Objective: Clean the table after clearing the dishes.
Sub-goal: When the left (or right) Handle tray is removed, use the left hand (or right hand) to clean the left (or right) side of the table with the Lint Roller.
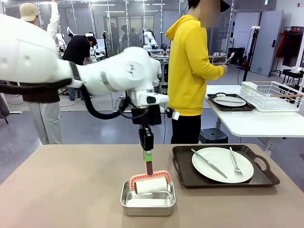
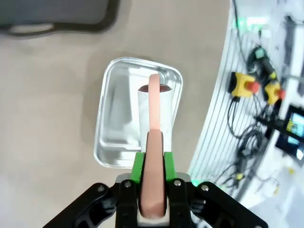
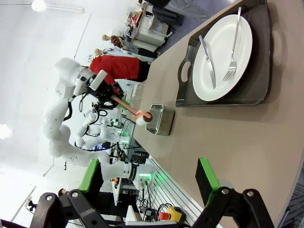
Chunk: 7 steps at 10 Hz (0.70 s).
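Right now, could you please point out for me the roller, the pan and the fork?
roller (image 1: 152, 185), front view, on its white roll.
pan (image 1: 147, 209), front view, on its near steel wall.
fork (image 1: 233, 160), front view, on the middle of its handle.

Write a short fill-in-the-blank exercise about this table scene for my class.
The ___ end effector is shut on the roller handle.
The right end effector is ___.
The beige table holds ___ tray with a plate.
In the front view, the steel pan sits ___ of that tray.
Answers: left; open; one; left
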{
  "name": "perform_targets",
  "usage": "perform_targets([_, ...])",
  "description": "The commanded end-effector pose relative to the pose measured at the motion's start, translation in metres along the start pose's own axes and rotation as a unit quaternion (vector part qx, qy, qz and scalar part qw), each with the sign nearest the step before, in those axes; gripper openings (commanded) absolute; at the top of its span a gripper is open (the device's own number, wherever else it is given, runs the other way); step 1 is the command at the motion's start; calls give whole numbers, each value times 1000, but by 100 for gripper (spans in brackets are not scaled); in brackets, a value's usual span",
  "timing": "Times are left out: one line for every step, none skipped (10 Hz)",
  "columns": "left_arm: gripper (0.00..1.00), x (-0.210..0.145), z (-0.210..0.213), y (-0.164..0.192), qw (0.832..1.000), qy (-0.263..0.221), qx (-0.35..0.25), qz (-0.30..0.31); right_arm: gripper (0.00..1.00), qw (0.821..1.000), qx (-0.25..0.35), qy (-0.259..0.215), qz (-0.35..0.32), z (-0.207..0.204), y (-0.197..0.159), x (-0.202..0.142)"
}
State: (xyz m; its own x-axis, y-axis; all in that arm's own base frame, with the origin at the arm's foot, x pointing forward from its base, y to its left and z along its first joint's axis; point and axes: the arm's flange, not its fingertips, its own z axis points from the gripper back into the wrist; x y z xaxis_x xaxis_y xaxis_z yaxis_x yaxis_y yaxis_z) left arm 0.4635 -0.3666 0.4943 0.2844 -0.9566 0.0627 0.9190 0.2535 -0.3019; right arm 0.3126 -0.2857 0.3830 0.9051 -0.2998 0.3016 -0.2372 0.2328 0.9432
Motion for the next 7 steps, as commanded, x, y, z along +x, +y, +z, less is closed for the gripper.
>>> perform_targets([16,-69,16,-33,984,-52,48,162,100,1000,1,2,2,1,3,-3])
perform_targets([16,-93,23,-37,972,-73,49,219,100,1000,1,2,2,1,3,-3])
perform_targets([16,-116,28,-38,947,-104,46,300,100,1000,1,2,2,1,3,-3])
perform_targets([16,-135,30,-37,928,-142,66,339,100,1000,1,2,2,1,3,-3])
perform_targets([16,-154,30,-31,893,-171,86,407,100,1000,1,2,2,1,3,-3])
perform_targets([16,-168,29,-21,858,-184,88,471,100,1000,1,2,2,1,3,-3])
perform_targets([16,-174,28,-14,865,-193,97,454,100,1000,1,2,2,1,3,-3])
